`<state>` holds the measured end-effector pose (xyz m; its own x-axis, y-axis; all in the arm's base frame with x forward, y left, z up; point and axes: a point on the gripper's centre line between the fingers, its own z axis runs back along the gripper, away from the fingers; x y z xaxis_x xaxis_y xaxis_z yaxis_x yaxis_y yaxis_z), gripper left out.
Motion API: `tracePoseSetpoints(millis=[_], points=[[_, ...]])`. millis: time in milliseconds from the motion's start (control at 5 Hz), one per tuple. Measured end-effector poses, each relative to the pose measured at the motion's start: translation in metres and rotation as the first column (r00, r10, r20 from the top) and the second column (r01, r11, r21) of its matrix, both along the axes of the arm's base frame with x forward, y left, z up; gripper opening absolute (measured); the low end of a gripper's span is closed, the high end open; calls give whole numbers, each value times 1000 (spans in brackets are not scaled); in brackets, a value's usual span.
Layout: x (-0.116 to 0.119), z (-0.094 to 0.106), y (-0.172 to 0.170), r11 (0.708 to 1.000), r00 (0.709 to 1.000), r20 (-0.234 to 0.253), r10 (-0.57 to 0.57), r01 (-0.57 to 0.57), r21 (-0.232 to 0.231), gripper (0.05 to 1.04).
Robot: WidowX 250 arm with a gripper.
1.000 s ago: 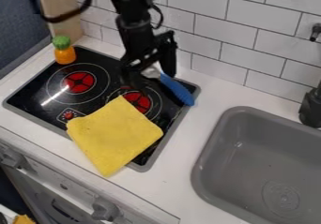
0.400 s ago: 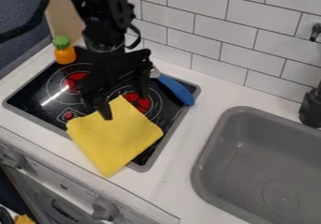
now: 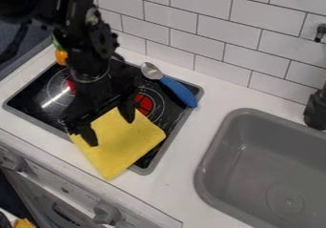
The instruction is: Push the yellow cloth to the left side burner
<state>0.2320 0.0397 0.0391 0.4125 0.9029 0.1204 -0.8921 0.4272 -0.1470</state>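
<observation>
Nearest you, the yellow cloth (image 3: 121, 153) is lying partly on the counter (image 3: 175, 189), mostly on the stovetop (image 3: 28, 103); your gripper (image 3: 111, 132) is hanging over its farther part (fingers spread wide); beyond, the blue-handled spoon (image 3: 178, 91) is resting on the stovetop.

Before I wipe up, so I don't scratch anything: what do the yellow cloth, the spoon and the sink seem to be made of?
The yellow cloth looks like matte fabric, going by its shineless surface. The spoon has a pale bowl, probably metal given its sheen, and an evenly blue handle, likely plastic. The sink is smooth, dull grey, perhaps plastic or composite.
</observation>
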Motion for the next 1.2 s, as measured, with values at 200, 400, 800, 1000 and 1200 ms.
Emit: tracePoseSetpoints(millis=[200, 400, 800, 1000, 1200], points=[[-1, -16, 9, 999, 1000, -11, 23, -24, -33, 999], [5, -24, 8, 998, 1000, -1, 7, -7, -63, 999], [23, -38, -2, 997, 999, -34, -33, 31, -69, 1000], [35, -39, -5, 996, 997, -49, -52, 48, -73, 1000], [50, -39, -7, 995, 997, -42, -61, 58, -75, 1000]])
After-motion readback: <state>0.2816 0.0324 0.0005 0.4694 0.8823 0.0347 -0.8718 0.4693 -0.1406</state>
